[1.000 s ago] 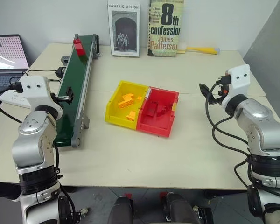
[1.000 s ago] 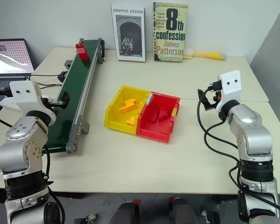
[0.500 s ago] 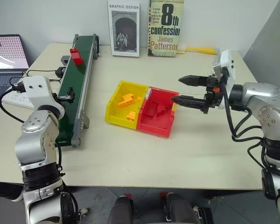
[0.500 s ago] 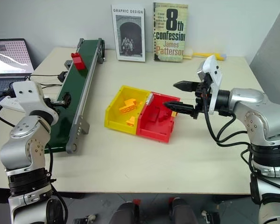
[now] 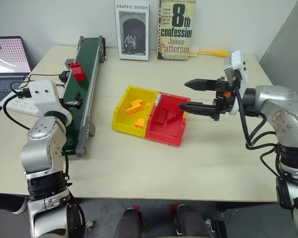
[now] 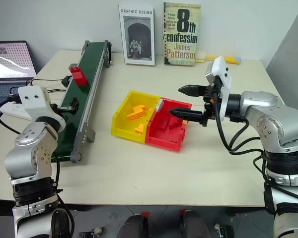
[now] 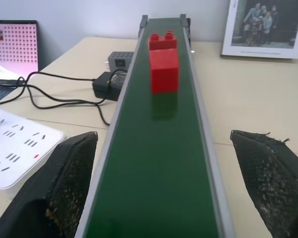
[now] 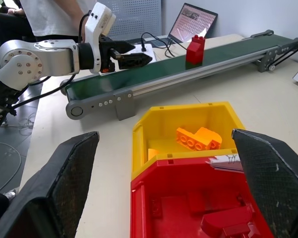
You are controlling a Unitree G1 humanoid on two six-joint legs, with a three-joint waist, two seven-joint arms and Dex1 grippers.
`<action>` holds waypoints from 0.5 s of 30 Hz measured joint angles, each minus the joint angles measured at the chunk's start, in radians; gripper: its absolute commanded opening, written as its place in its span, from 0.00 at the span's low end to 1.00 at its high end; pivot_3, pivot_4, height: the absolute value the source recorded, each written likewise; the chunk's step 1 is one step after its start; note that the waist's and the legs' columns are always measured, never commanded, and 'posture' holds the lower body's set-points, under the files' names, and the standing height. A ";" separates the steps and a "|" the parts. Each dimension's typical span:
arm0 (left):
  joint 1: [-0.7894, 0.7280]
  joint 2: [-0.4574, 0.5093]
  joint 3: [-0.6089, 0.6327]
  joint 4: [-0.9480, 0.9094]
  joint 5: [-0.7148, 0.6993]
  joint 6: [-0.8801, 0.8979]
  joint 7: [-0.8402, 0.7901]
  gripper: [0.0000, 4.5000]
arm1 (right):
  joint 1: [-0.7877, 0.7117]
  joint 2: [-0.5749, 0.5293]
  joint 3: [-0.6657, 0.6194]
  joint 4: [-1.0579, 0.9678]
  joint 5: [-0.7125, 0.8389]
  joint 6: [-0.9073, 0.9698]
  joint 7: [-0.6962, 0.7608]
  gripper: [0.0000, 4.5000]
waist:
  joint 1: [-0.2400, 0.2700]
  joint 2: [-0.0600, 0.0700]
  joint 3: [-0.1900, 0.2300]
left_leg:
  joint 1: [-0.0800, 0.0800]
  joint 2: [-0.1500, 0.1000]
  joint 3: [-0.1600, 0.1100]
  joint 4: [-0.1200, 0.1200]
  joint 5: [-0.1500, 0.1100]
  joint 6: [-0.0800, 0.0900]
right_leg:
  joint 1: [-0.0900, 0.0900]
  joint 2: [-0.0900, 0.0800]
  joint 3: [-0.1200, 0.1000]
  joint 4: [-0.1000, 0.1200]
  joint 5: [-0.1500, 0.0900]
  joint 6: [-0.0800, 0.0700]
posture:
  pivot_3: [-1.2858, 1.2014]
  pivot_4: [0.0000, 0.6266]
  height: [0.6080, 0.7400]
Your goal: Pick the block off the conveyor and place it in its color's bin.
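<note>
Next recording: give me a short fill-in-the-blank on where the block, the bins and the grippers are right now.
1. The red block stands on the green ____.
2. The yellow bin holds bricks coloured ____.
3. The right gripper hangs with its jaws ____ beside the red bin.
4. The left gripper has one finger on each side of the conveyor, with the block ____ its fingers.

Missing words: conveyor; orange-yellow; open; beyond

Beige table (image 5: 139, 163), conveyor (image 5: 79, 104), yellow bin (image 5: 120, 115) touching red bin (image 5: 164, 135), 2 books (image 5: 176, 29)
</note>
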 measured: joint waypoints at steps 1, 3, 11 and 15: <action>-0.003 0.000 0.000 0.011 0.001 -0.004 0.000 1.00 | 0.000 0.000 0.000 -0.002 0.000 0.000 -0.004 1.00 | 0.000 0.000 0.000 | 0.000 0.000 0.000 0.000 0.000 0.000 | 0.000 0.000 0.000 0.000 0.000 0.000 | 0.52 0.24 1.00; -0.008 0.000 -0.001 0.029 0.002 -0.012 0.000 1.00 | 0.002 0.000 0.000 -0.011 0.001 0.000 -0.008 1.00 | 0.000 0.000 0.000 | 0.000 0.000 0.000 0.000 0.000 0.000 | 0.000 0.000 0.000 0.000 0.000 0.000 | 0.52 0.24 1.00; -0.031 -0.002 -0.014 0.069 0.008 -0.032 0.001 1.00 | 0.006 -0.001 -0.002 -0.027 0.017 0.013 -0.020 1.00 | 0.000 0.000 0.000 | 0.000 0.000 0.000 0.000 0.000 0.000 | 0.000 0.000 0.000 0.000 0.000 0.000 | 0.52 0.24 1.00; -0.043 -0.004 -0.019 0.097 0.009 -0.039 0.002 1.00 | 0.006 -0.007 -0.003 -0.033 0.032 0.022 -0.028 1.00 | 0.000 0.000 0.000 | 0.000 0.000 0.000 0.000 0.000 0.000 | 0.000 0.000 0.000 0.000 0.000 0.000 | 0.52 0.24 1.00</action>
